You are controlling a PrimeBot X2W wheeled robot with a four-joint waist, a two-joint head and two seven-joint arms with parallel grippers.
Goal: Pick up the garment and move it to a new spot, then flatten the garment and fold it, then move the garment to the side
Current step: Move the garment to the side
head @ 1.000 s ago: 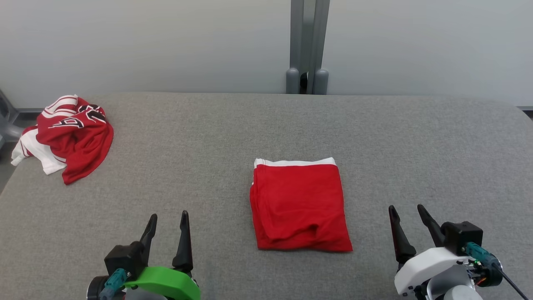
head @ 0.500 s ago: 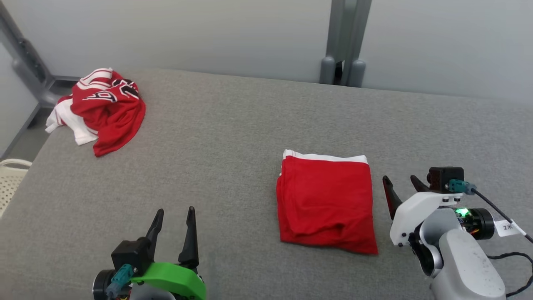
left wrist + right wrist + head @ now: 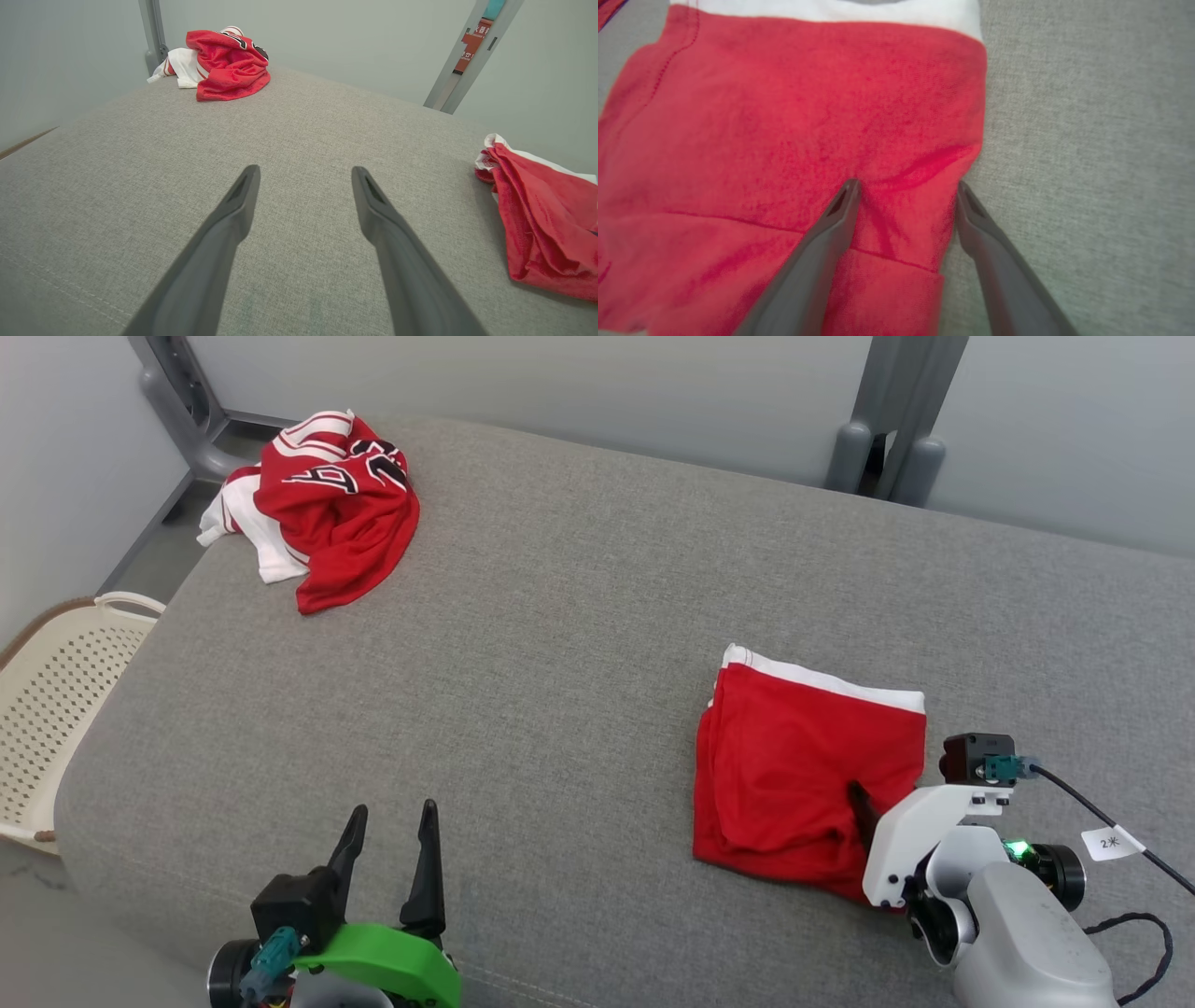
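Reaching in: right gripper (image 3: 906, 186), spread and empty, is now straddling the right edge of the folded garment (image 3: 803, 756) on the grey cushion (image 3: 560, 616), no longer beside it. Left gripper (image 3: 394, 810) is idling open. Likely starting the sideways move.

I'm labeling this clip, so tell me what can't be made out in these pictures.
- Right wrist view: whether the right claw touches the folded garment; close-up blur.
- Head view: lettering on the crumpled jersey, buried in folds.
- Head view: basket, cut by the left edge.

Left claw (image 3: 304, 171) and right claw (image 3: 907, 184), both agape
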